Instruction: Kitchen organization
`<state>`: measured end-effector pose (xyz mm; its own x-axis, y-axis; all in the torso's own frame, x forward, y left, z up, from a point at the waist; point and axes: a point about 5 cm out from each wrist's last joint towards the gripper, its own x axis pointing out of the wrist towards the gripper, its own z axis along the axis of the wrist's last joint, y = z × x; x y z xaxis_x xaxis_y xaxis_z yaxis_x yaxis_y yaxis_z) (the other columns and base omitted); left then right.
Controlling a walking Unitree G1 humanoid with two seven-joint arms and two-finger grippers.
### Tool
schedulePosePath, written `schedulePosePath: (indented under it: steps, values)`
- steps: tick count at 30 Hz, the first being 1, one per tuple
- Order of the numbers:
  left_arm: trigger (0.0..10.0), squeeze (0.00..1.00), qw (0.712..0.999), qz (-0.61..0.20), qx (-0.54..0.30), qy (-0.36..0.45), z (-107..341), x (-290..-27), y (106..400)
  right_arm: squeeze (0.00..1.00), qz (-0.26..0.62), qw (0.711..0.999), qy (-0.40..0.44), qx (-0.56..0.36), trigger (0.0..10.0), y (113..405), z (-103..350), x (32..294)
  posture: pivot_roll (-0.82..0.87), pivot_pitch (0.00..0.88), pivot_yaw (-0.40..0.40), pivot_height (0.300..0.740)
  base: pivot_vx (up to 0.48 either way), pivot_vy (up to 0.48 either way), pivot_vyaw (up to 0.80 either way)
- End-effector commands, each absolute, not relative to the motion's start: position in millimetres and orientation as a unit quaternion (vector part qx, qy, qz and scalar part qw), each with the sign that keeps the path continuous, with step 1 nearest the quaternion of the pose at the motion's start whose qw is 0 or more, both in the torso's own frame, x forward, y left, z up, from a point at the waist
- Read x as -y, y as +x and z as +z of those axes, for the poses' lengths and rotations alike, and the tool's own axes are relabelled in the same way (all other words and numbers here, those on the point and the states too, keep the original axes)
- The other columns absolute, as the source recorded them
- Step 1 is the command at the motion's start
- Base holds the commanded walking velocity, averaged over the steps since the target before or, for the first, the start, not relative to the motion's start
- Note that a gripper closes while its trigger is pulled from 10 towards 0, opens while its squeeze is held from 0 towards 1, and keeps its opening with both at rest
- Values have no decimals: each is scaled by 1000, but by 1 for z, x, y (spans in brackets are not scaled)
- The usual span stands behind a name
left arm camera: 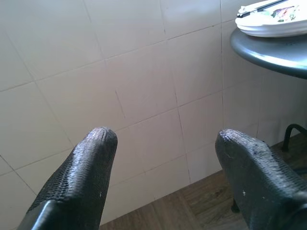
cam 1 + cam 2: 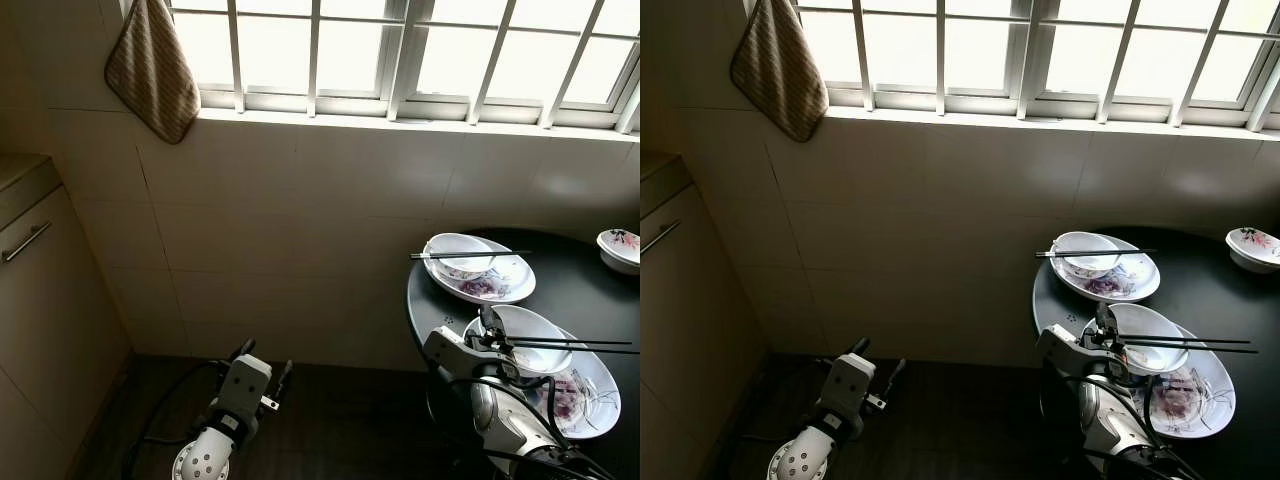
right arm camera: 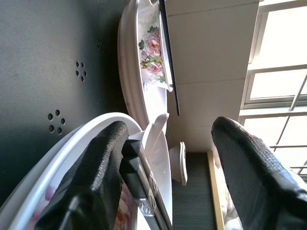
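On the round black table (image 2: 575,290) a near plate (image 2: 592,402) carries a white bowl (image 2: 535,330) with black chopsticks (image 2: 565,346) laid across it. My right gripper (image 2: 492,332) is at this bowl's left rim, open. In the right wrist view the gripper (image 3: 170,127) has the bowl rim between its fingers, and the chopsticks (image 3: 144,179) lie against one finger. Farther back, a second plate (image 2: 505,285) holds a bowl (image 2: 455,248) and chopsticks (image 2: 470,255). My left gripper (image 2: 265,358) is held at about table-top height, open and with nothing between its fingers (image 1: 86,167).
A small flowered bowl (image 2: 620,248) sits at the table's far right. A tiled wall runs under the window, where a striped towel (image 2: 152,68) hangs. A cabinet (image 2: 40,290) stands at the left. Dark wooden floor lies between the cabinet and the table.
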<state>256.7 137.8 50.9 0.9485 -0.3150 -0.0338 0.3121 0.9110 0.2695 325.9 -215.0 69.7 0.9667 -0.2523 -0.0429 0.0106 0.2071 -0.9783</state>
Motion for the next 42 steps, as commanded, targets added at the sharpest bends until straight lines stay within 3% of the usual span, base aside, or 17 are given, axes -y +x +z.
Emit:
schedulePosePath:
  steps: [1, 2, 5, 8, 9, 10, 11, 13, 16, 29, 30, 31, 32, 42]
  values:
    - [10000, 0, 979, -156, 9, 131, 52, -139, 258, 0, -85, 764, -632, -97, 4706, 324, 69, 219, -2, 0, -90, 736, 0, 0, 0]
    - [10000, 0, 979, -155, 9, 131, 52, -139, 258, 0, -83, 765, -631, -97, 4275, 323, 68, 219, -2, 0, -90, 736, 0, 0, 0]
    - [10000, 0, 979, -155, 9, 131, 52, -139, 259, 0, -81, 765, -632, -93, 0, 324, 68, 218, -2, 0, -92, 736, 0, 0, 0]
    - [10000, 0, 979, -154, 10, 130, 53, -139, 259, 0, -80, 766, -631, -94, 0, 324, 68, 217, -3, 0, -92, 736, 0, 0, 0]
    - [10000, 0, 979, -154, 10, 130, 53, -139, 259, 0, -82, 765, -631, -98, 1882, 324, 68, 217, -2, 0, -93, 736, 0, 0, 0]
    - [10000, 0, 979, -154, 10, 130, 53, -139, 259, 0, -83, 765, -631, -98, 4941, 324, 68, 217, -2, 0, -93, 736, 0, 0, 0]
    - [10000, 0, 979, -154, 10, 129, 53, -139, 259, 0, -82, 766, -630, -99, 7176, 323, 68, 217, -2, 0, -93, 736, 0, 0, 0]
    - [10000, 0, 980, -154, 10, 129, 53, -139, 259, 0, -80, 766, -629, -102, 9176, 323, 66, 216, -2, 0, -93, 736, 0, 0, 0]
    - [10000, 0, 980, -153, 10, 129, 53, -139, 259, 0, -79, 766, -629, -106, 10000, 322, 64, 216, -2, 0, -93, 736, 0, 0, 0]
    - [10000, 0, 980, -154, 9, 127, 53, -139, 260, 0, -73, 766, -628, -118, 10000, 320, 59, 217, -3, 0, -92, 736, 0, 0, 0]
    - [10000, 0, 980, -154, 9, 127, 53, -139, 259, 0, -71, 767, -626, -119, 9216, 320, 59, 217, -3, 0, -92, 736, 0, 0, 0]
    - [10000, 0, 980, -154, 9, 126, 53, -139, 260, 0, -70, 768, -625, -120, 5137, 319, 58, 217, -3, 0, -92, 736, 0, 0, 0]
    - [10000, 0, 980, -154, 9, 126, 53, -139, 259, 0, -69, 768, -625, -120, 4510, 319, 58, 216, -2, 0, -93, 736, 0, 0, 0]
    - [10000, 0, 980, -154, 9, 126, 53, -139, 259, 0, -69, 769, -624, -121, 4471, 319, 57, 216, -2, 0, -93, 736, 0, 0, 0]
